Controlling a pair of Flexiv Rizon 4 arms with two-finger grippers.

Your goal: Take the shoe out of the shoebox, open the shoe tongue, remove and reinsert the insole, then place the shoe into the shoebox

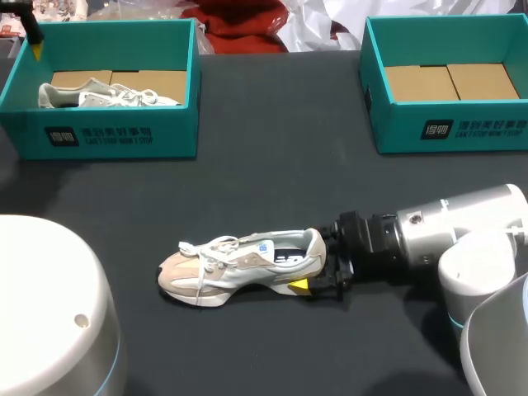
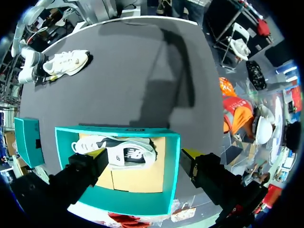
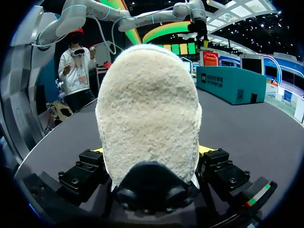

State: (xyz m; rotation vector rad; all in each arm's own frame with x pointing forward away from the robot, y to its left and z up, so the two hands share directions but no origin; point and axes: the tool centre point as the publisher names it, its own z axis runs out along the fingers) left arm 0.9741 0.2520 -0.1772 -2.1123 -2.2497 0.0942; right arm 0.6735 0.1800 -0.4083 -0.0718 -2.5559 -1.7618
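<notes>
A: We log the table (image 1: 272,124): dark matte top. What sits on it?
B: We count three. Teal left shoebox (image 1: 107,136) and teal right shoebox (image 1: 454,132) at the far edge, well apart. Pale shoe (image 1: 239,266) nearer us, toe toward our left.

Right jaws' tips mostly behind shoe (image 3: 148,109), boxed shoe (image 1: 107,96) partly hidden

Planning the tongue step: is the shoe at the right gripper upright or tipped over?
Upright: the shoe rests on its sole on the table, laces on top, heel held in the right gripper.
</notes>
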